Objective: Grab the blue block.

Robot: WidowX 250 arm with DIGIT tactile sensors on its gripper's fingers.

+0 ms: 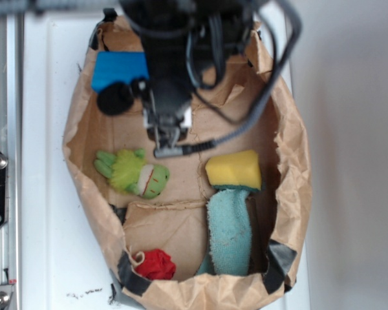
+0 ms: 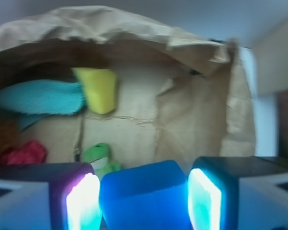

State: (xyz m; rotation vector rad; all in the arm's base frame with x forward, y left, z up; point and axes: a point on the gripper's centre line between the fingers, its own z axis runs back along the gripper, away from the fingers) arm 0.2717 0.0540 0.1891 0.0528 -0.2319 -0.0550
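1. The brown paper bag point(image 1: 291, 194) is the biggest thing here: it lies opened out as a crumpled tray on a white table point(image 1: 45, 194), and everything else sits inside its raised rim.
2. My arm point(image 1: 174, 39) comes in over the bag's far edge, black and trailing cables, and hides part of that end in the exterior view.
3. The teal cloth point(image 1: 229, 229) lies stretched along the bag's right side, reaching toward the near edge; it looks fuzzy.
4. The blue block point(image 2: 144, 196) sits between my fingers point(image 2: 81, 201) in the wrist view, filling most of the gap, with a glowing pad close on each side. I cannot tell whether the pads actually press on it. In the exterior view the block point(image 1: 119, 70) shows at the bag's far left corner, partly under my arm.
5. My gripper point(image 2: 143, 201) stands at a middling width, jaws on both sides of the block.
6. The yellow sponge point(image 1: 233, 169) lies by the right edge, touching the far end of the cloth.
7. The green plush frog point(image 1: 132, 173) lies near the left edge, about midway along the bag.
8. The red crumpled thing point(image 1: 157, 263) rests in the near left corner, just beside a black strip of tape point(image 1: 132, 274) on the rim
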